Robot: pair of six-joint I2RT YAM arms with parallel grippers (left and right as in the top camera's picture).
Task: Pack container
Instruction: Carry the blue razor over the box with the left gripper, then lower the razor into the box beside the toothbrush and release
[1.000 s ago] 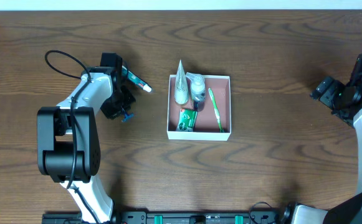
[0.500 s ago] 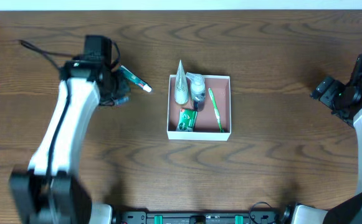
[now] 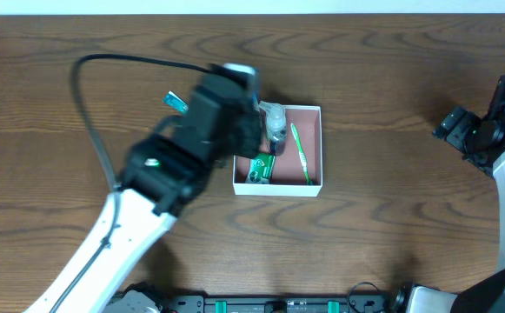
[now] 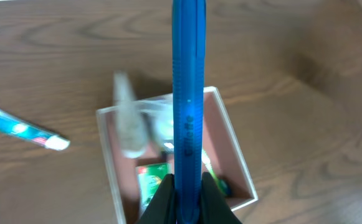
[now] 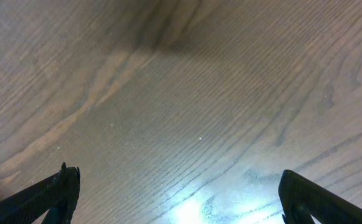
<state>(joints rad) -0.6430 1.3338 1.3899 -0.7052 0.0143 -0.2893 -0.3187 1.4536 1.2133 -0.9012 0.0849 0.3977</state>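
The left gripper (image 4: 187,198) is seen pressed together on a slender blue razor (image 4: 187,93), which is pinched by its lower end between the two dark fingers (image 4: 166,200). In the left wrist view the razor is held straight up towards 12 o'clock, and its shaft is seen above the container (image 3: 314,132). No contact between the razor and the container or its contents can be made out.

From overhead, the container is found near the middle of the wooden table (image 5: 199,93), open side up. Its 9 o'clock side is covered by the blurred left arm. Inside it, a green toothbrush (image 3: 300,155) is laid lengthwise towards 3 o'clock, a green packet (image 3: 261,168) is placed at about 7 o'clock, and a clear bottle (image 3: 275,122) is set near 12 o'clock. A pale tube (image 4: 126,121) is seen along the 9 o'clock wall, though it is blurred.

A toothpaste tube (image 4: 25,129) is left lying on the table outside the container, at about 10 o'clock from it and apart from it.

The right gripper (image 5: 181,186) is held well away at 3 o'clock of the container. Its fingers are spread wide, nothing is gripped between them, and only bare wood is seen beneath.
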